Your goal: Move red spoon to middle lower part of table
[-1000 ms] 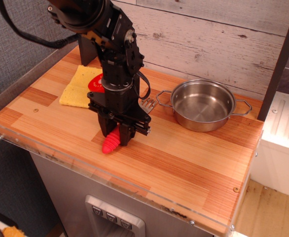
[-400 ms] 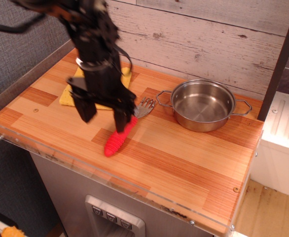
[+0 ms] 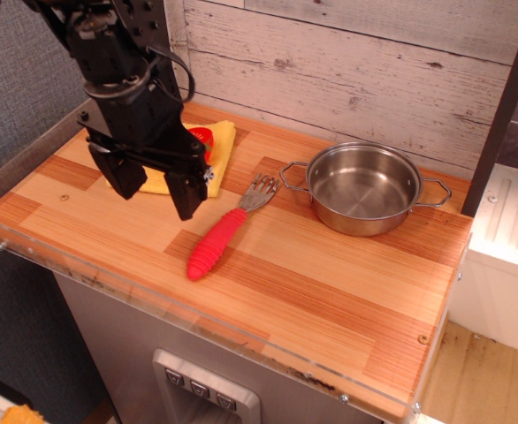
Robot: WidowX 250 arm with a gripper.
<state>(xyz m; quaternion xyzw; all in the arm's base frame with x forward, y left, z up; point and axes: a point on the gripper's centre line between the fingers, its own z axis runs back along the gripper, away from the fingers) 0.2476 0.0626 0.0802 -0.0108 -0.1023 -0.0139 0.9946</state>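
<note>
The red spoon (image 3: 215, 242) lies flat on the wooden table (image 3: 330, 291), near the middle of the front half. Its ribbed red handle points to the front left and its grey pronged head (image 3: 259, 189) points toward the pot. My gripper (image 3: 153, 187) hangs open and empty to the left of the spoon, raised above the table, with its two black fingers (image 3: 188, 192) spread apart. It touches nothing.
A steel pot (image 3: 362, 186) with two handles stands at the back right. A yellow cloth (image 3: 184, 159) lies at the back left with a round red toy (image 3: 202, 141) on it, partly hidden by my arm. A clear acrylic rim (image 3: 153, 305) edges the front.
My gripper let go of the spoon's handle, opened, and rose up and to the left. The spoon now lies free on the table.
</note>
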